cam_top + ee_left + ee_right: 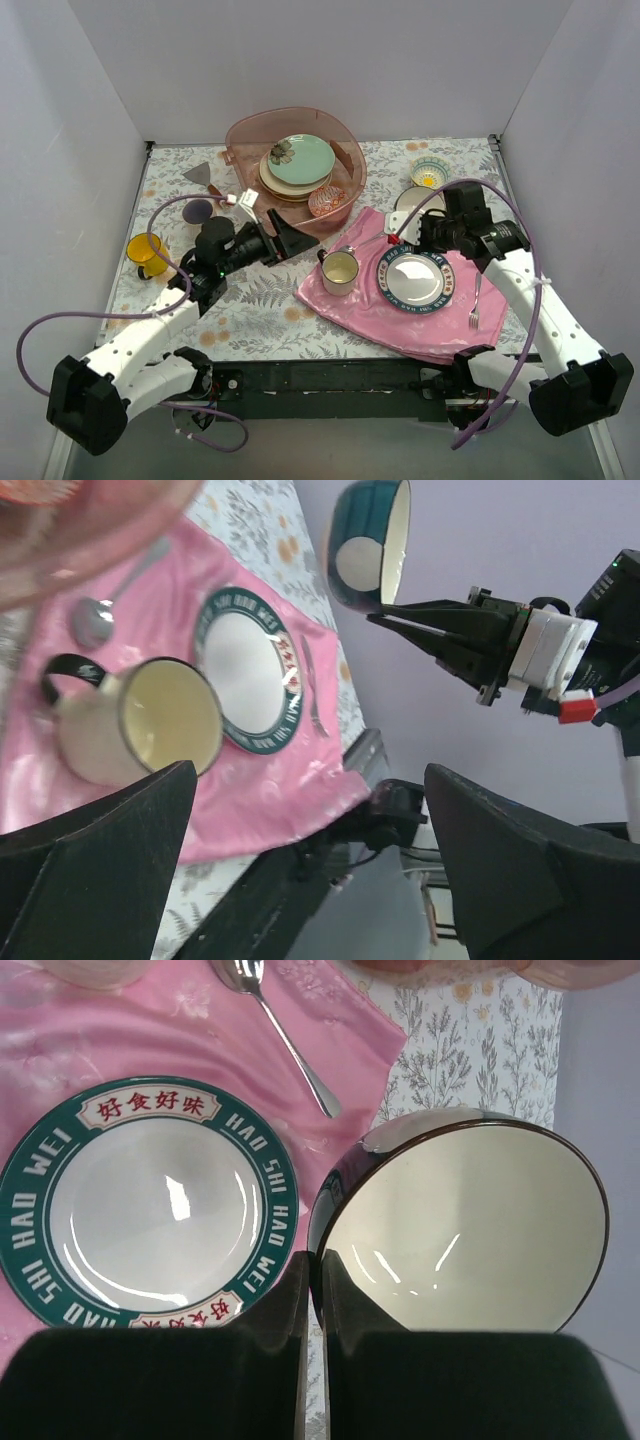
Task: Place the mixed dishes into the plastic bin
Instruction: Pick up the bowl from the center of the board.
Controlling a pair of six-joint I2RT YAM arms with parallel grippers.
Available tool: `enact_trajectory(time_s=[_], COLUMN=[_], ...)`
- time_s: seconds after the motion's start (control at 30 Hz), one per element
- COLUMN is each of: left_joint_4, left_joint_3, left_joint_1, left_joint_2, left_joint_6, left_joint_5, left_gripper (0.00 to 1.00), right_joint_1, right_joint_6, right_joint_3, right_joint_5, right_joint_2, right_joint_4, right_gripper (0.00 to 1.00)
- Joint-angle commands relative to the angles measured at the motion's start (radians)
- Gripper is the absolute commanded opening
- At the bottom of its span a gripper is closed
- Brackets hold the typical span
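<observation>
Now: plastic bin point(243, 132) at the far middle, dark bowl point(419, 200) held up to its right

The plastic bin is translucent pinkish-brown with rounded corners and deep walls. It stands mouth up, its longer side running roughly left to right. A stack of plates point(281, 187) lies flat inside it, topped by a mint-green plate point(300, 158) with a flower print. A red-patterned bowl point(327, 202) sits at the bin's near right.

Near and right of the bin, a pink cloth point(345, 300) carries a lettered plate point(414, 281), a cream cup point(340, 272), a spoon point(290, 1045) and a fork point(476, 300).

The right arm comes up from the near right with its elbow bent and its wrist over the cloth's far edge. The right gripper point(317, 1272) pinches the rim of the dark bowl between closely pressed fingers. The bowl is dark teal outside and glossy cream inside. It is tipped steeply off level, its hollow facing the right wrist camera, and in the left wrist view it is raised clear of the table.

The left arm stretches from the near left toward the middle. The left gripper point(287, 241) points to the right, spread wide with nothing between its fingers.

At the left a yellow mug point(147, 253) and, farther back, a pale mug point(198, 211) with a purple inside both stand upright. A small patterned bowl point(430, 172) sits at the far right.
</observation>
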Motion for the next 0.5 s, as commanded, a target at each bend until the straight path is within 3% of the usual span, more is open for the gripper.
enact_trajectory(time_s=[0.0, 0.23, 0.33, 0.47], left_joint_4=[0.044, -0.030, -0.204, -0.321], left_joint_3=[0.095, 0.328, 0.434, 0.607], left_joint_1=[-0.161, -0.342, -0.409, -0.455], left_joint_2=[0.071, 0.304, 0.418, 0.534], left_joint_6=[-0.099, -0.168, -0.217, -0.244], left_joint_5=[-0.115, -0.349, -0.495, -0.601], left_gripper=[0.98, 0.98, 0.98, 0.98], right_joint_1=[0.009, 0.019, 0.022, 0.027], right_joint_6=[-0.205, -0.347, -0.356, -0.359], right_joint_3=[0.001, -0.016, -0.023, -0.029], right_joint_5=[-0.051, -0.103, -0.118, -0.127], right_joint_2=[-0.085, -0.135, -0.149, -0.158], right_joint_4=[-0.086, -0.192, -0.193, -0.200], right_gripper=[0.01, 0.01, 0.01, 0.01])
